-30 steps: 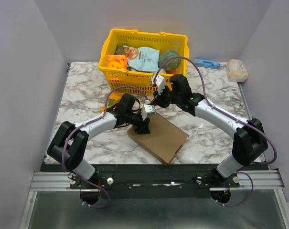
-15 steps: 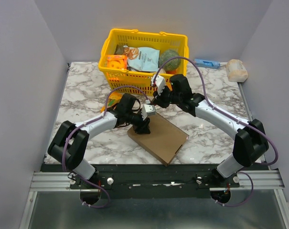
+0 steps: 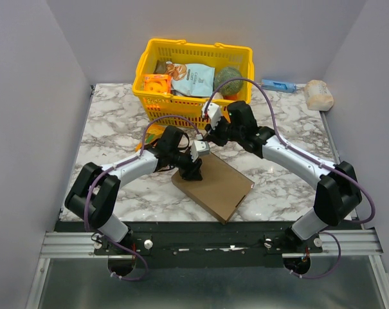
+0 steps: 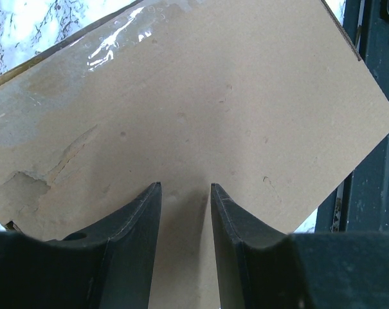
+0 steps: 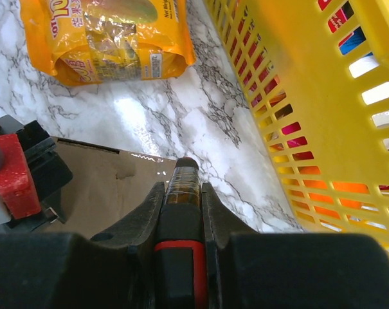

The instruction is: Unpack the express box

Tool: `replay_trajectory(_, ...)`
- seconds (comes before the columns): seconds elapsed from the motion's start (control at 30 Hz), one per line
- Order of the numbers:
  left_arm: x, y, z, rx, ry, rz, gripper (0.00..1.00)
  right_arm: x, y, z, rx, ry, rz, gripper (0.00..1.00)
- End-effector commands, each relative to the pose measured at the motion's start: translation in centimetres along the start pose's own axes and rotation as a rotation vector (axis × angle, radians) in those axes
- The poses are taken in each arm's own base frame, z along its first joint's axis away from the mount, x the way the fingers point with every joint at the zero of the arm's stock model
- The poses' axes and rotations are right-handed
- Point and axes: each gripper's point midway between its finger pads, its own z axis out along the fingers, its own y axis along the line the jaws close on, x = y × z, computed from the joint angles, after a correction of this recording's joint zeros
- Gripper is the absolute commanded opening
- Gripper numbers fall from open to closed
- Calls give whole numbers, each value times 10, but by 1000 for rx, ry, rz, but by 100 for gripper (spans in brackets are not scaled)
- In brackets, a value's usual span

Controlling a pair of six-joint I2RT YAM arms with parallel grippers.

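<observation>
The express box [image 3: 215, 185] lies flat on the marble table [image 3: 110, 122], lid shut, turned at a slant, close to the near edge and between the two arms. In the left wrist view its plain brown top fills the frame, with a strip of clear tape [image 4: 120, 40] shining along the far edge. The left gripper [image 3: 193, 168] stands over the box's far left corner. Its fingers [image 4: 143, 219] are a little apart with only bare cardboard showing between them, and whether the tips press on the lid cannot be told. The right gripper [image 5: 181, 192] hangs just beyond the box's far edge, clenched on a slim red-and-black tool [image 5: 182, 175] whose brownish tip points at the line where cardboard meets marble. Whether that tip touches anything cannot be told. Just beside the box on the left lies a yellow-orange snack bag [image 5: 110, 38], flat on the marble. Behind the right gripper stands the yellow basket [image 3: 194, 46], well apart from the box. It holds a pale blue packet [image 3: 194, 78], an orange item [image 3: 157, 84] and a round green thing [image 3: 230, 78]. At the table's far right lie a small blue packet [image 3: 278, 85] and a beige roll [image 3: 319, 94].
</observation>
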Motion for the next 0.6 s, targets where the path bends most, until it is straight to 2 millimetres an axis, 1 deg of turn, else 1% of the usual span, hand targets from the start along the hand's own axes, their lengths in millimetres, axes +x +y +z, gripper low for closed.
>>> replay_trajectory(0.0,10,-1,0,16,38,-48,46,-13,-7,-3,34,-16,-32,0)
replay_trajectory(0.33,11,-1,1,14,42,-55,46,-11,7,-5,-28,-20,9,0)
replay_trajectory(0.57,11,1,-1,5,41,-56,46,-9,10,-2,-41,-10,16,0)
